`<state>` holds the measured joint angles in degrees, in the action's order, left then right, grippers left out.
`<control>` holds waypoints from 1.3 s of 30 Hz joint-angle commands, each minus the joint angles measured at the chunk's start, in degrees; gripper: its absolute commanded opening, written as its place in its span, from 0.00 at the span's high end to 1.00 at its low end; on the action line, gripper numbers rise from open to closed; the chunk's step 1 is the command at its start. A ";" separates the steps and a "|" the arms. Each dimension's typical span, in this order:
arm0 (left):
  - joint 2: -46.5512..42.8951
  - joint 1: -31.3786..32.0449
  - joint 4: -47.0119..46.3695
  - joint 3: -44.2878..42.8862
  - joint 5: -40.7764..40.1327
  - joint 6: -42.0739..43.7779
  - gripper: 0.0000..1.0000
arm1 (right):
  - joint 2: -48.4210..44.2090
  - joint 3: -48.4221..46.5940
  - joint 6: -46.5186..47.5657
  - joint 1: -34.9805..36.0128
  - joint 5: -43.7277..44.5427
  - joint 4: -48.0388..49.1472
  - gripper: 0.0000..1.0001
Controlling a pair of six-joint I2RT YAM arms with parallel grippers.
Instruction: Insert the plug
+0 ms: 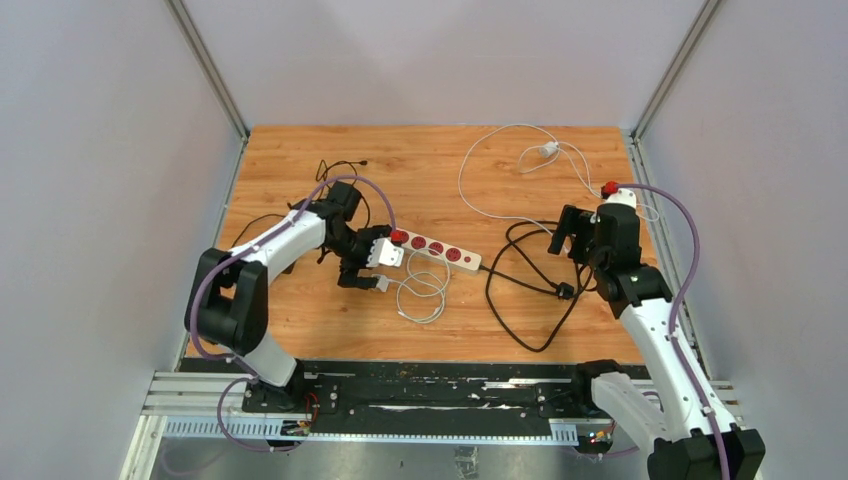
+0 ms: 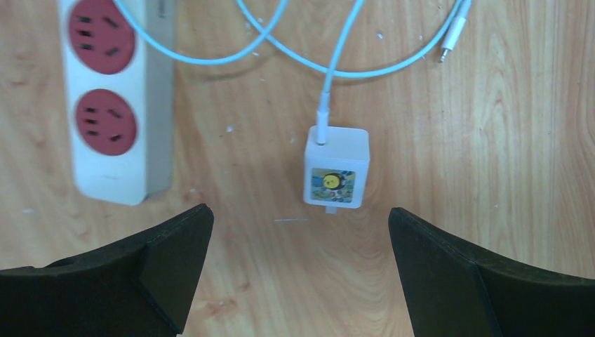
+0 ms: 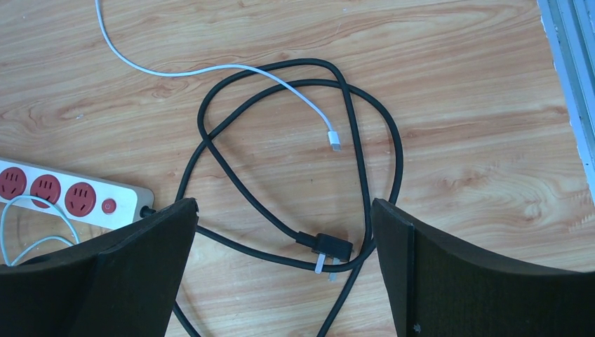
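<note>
A white charger plug [image 2: 337, 167] with a cartoon sticker lies flat on the wooden table, its white cable [image 2: 337, 67] leading away. My left gripper [image 2: 300, 217] hangs open just short of it, touching nothing. The white power strip [image 2: 112, 105] with red sockets lies behind the plug and to its right. In the top view the left gripper [image 1: 365, 272] sits at the strip's [image 1: 440, 250] left end. My right gripper [image 3: 284, 207] is open over the strip's black cord, with the black plug [image 3: 330, 247] on the table between its fingers, untouched.
The black cord [image 1: 530, 290] loops loosely right of the strip. A second white adapter [image 1: 548, 150] with a long white cable [image 1: 470, 190] lies at the back; its connector tip [image 3: 335, 142] rests inside the black loop. A thin black cable [image 1: 335, 170] lies back left. Grey walls enclose the table.
</note>
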<state>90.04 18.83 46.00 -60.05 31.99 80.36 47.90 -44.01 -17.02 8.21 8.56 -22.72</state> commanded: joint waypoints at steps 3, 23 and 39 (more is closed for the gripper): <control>5.28 -0.23 2.48 -0.85 1.67 0.65 0.00 | 1.64 -2.05 -0.42 -0.43 0.91 -1.74 0.00; 9.55 1.35 3.93 -2.53 -0.06 -3.95 0.17 | 1.28 0.27 -1.15 -0.45 1.61 -1.57 0.00; 10.56 4.80 3.92 -2.53 -0.14 -6.61 0.40 | -6.05 -0.06 -1.48 -0.47 5.24 -6.89 0.00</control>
<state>99.18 22.70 49.30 -61.60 31.62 74.59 42.61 -44.12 -18.20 8.21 11.81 -27.46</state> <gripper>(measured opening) 0.652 1.000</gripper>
